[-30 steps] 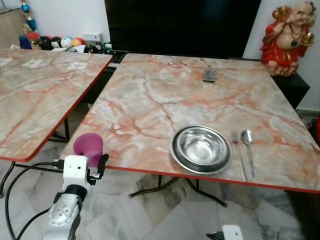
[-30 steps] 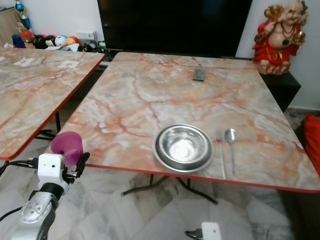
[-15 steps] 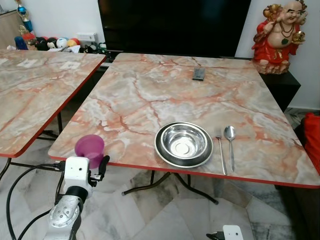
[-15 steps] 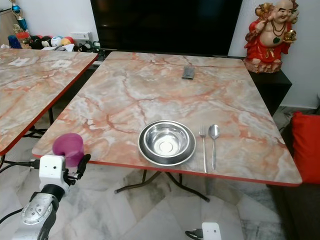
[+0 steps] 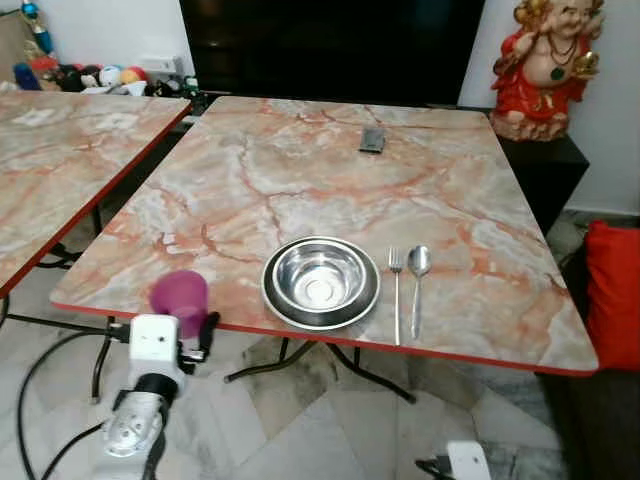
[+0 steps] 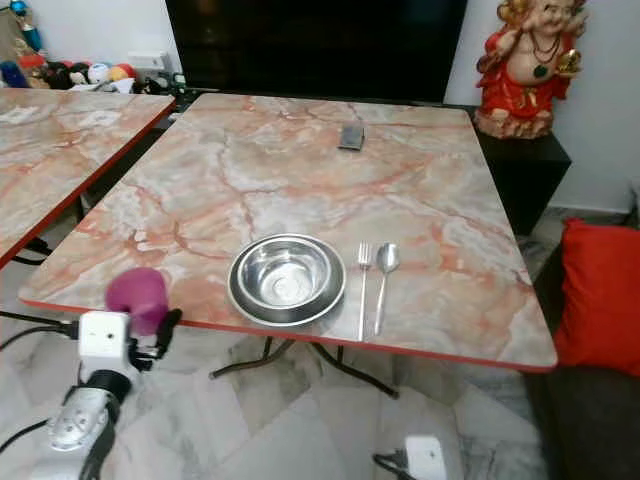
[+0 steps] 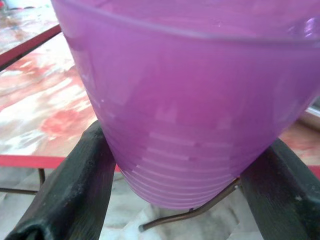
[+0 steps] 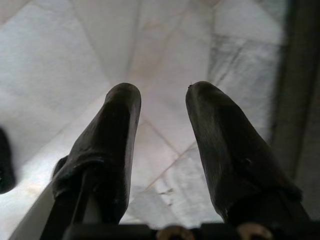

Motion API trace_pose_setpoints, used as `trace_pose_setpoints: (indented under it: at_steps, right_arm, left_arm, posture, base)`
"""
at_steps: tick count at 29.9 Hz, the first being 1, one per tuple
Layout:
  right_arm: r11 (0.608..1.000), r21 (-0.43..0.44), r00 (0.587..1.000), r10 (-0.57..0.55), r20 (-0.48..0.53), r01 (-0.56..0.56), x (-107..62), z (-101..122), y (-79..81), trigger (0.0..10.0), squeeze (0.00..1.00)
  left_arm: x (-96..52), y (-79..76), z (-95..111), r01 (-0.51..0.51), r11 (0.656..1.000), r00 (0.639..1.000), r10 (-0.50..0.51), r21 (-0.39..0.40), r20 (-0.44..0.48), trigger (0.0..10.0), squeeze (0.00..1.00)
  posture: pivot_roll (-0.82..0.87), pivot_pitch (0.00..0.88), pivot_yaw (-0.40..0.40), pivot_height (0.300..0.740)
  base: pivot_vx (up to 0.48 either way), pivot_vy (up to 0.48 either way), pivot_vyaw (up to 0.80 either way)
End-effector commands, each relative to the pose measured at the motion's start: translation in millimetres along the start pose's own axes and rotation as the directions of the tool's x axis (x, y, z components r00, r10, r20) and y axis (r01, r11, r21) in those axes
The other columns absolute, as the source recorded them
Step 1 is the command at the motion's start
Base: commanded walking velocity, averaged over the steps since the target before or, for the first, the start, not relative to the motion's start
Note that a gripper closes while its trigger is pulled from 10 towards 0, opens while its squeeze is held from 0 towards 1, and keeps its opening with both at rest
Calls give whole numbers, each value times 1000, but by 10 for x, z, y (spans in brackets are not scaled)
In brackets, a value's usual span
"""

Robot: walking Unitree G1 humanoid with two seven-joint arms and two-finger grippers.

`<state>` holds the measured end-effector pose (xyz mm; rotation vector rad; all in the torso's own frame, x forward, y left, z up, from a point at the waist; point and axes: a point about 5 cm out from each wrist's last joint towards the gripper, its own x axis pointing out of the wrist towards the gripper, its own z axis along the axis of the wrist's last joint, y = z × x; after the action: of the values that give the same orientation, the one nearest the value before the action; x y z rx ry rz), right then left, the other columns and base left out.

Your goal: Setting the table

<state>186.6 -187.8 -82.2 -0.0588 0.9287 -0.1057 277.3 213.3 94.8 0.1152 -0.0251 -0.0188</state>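
though uncupped above, fingers (image 7: pixel 75 190) clasping purple cup (image 7: pixel 200 100)

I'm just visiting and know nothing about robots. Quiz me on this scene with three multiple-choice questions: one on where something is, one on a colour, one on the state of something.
1. Where do the fork and spoon lie?
A. Inside the bowl
B. On the table, to the right of the steel bowl
C. On the floor

2. What colour is the cup in the left hand?
A. Purple
B. Green
C. White

3. What is the right hand doing?
A. Gripping the spoon
B. Pressing on the bowl
C. Hanging with nothing in it, fingers apart, above the floor tiles

Answers: 1 B, both lie side by side on the marble table beside the bowl. 2 A, the left wrist view shows purple plastic between the black fingers. 3 C, the right wrist view shows a gap between the fingers with floor behind.
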Motion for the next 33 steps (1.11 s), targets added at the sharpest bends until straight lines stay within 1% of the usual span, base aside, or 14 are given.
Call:
trace_pose_setpoints:
  at_steps: [1,3,7,12,13,16,20,27,33]
  right_arm:
    - [1000,7,1000,11,0,-11,0,0,48,10000,0]
    - [1000,8,1000,11,0,-11,-1,-2,50,10000,0]
    - [1000,7,1000,12,-3,-12,-4,-17,55,10000,0]
    - [1000,8,1000,11,-6,-11,-9,-40,51,10000,0]
    - [1000,8,1000,11,-7,-11,-10,-45,51,10000,0]
    - [1000,6,1000,12,-9,-12,-11,-50,46,10000,0]
    - [1000,6,1000,10,-15,-10,-14,-68,24,10000,0]
    - [1000,6,1000,7,-23,-7,-17,-90,0,10000,0]
    - [1000,5,999,8,-31,-8,-18,-98,4,10000,0]
  left_arm:
    - [-5,58,43,-6,1000,1000,6,-1,12,10000,0]
    - [-6,61,48,-1,1000,1000,1,-8,13,10000,0]
    - [-27,61,68,40,999,999,-40,-12,14,10000,0]
    - [-82,98,76,95,993,995,-96,68,5,10000,0]
    - [-94,100,96,120,988,993,-122,93,13,10000,0]
    - [-92,94,128,152,983,988,-155,104,21,10000,0]
    - [-80,102,155,140,986,989,-143,91,30,10000,0]
    - [-39,44,202,126,991,990,-129,53,57,10000,0]
    - [-12,13,239,133,990,988,-136,44,73,10000,0]
  posture:
    - [18,78,-15,740]
    - [17,81,-15,740]
    - [16,85,-16,740]
    - [18,88,-15,740]
    - [18,88,-15,740]
    - [21,90,-19,740]
    - [19,92,-20,740]
    - [19,94,-21,740]
    - [19,92,-20,740]
  base:
    - [0,0,0]
    - [0,0,0]
    - [0,0,0]
    - [0,0,0]
    - [0,0,0]
    - [0,0,0]
    - [0,0,0]
    - [0,0,0]
    - [298,0,0]
